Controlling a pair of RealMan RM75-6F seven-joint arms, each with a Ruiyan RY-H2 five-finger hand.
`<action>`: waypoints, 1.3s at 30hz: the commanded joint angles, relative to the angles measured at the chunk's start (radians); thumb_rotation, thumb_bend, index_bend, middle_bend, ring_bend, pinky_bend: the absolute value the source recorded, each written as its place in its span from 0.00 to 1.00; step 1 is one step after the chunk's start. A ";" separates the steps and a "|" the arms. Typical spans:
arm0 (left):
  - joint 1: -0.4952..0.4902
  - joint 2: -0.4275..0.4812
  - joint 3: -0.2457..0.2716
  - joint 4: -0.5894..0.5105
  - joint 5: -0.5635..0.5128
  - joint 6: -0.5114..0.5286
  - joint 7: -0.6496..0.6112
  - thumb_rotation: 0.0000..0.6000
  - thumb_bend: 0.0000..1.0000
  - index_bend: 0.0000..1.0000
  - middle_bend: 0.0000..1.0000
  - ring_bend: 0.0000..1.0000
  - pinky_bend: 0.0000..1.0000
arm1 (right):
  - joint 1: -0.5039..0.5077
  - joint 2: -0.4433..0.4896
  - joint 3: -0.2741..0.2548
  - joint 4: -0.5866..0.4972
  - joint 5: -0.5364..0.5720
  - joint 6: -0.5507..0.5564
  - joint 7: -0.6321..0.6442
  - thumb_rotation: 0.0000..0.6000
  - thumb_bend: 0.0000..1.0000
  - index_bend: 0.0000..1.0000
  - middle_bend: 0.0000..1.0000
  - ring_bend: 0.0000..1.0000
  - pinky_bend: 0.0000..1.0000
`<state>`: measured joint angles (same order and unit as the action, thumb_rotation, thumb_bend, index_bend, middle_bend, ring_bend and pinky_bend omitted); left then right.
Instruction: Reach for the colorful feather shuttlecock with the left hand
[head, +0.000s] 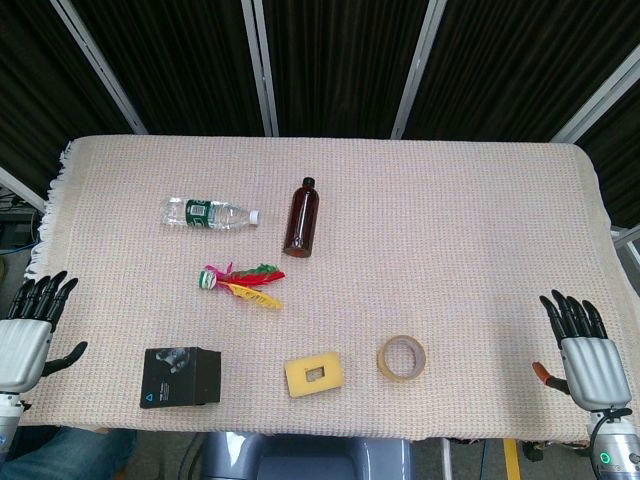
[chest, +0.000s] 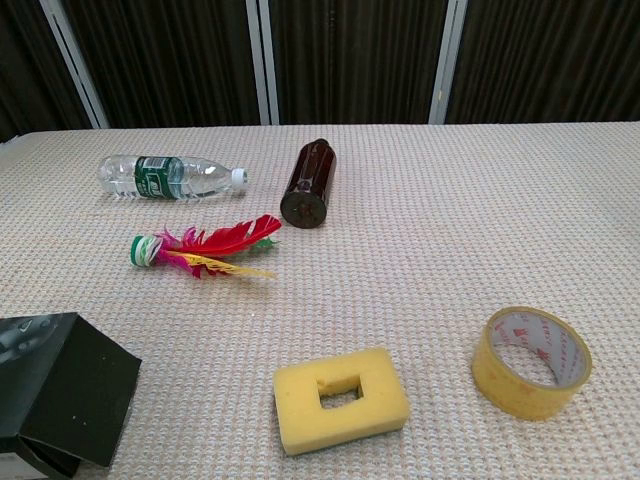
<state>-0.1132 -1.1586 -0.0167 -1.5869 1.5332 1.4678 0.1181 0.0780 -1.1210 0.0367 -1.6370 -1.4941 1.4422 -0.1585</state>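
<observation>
The feather shuttlecock (head: 242, 282) lies on its side left of the table's middle, its red, yellow and green feathers pointing right and its small round base to the left; the chest view shows the shuttlecock (chest: 205, 249) too. My left hand (head: 30, 328) hovers at the table's left front edge, well left of the shuttlecock, fingers spread and holding nothing. My right hand (head: 585, 348) stays at the right front edge, fingers apart and empty. Neither hand appears in the chest view.
A clear water bottle (head: 208, 213) and a brown bottle (head: 303, 217) lie behind the shuttlecock. A black box (head: 181, 377), a yellow sponge (head: 315, 373) with a rectangular hole and a tape roll (head: 401, 357) sit along the front. A woven cloth (head: 450, 230) covers the table.
</observation>
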 joint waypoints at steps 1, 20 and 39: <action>-0.003 -0.010 -0.001 0.008 -0.004 -0.008 0.003 1.00 0.23 0.05 0.00 0.00 0.00 | 0.001 -0.001 0.000 -0.001 -0.002 0.000 -0.002 1.00 0.15 0.00 0.00 0.00 0.00; -0.213 -0.213 -0.061 -0.009 0.098 -0.168 0.004 1.00 0.23 0.24 0.00 0.00 0.00 | 0.013 0.018 0.004 0.000 -0.007 -0.016 0.063 1.00 0.15 0.00 0.00 0.00 0.00; -0.489 -0.430 -0.254 0.047 -0.267 -0.470 0.339 1.00 0.24 0.39 0.00 0.00 0.00 | 0.029 0.030 0.033 0.046 0.062 -0.058 0.147 1.00 0.15 0.00 0.00 0.00 0.00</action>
<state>-0.5745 -1.5645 -0.2570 -1.5656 1.2976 1.0258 0.4357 0.1079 -1.0912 0.0697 -1.5910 -1.4324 1.3831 -0.0120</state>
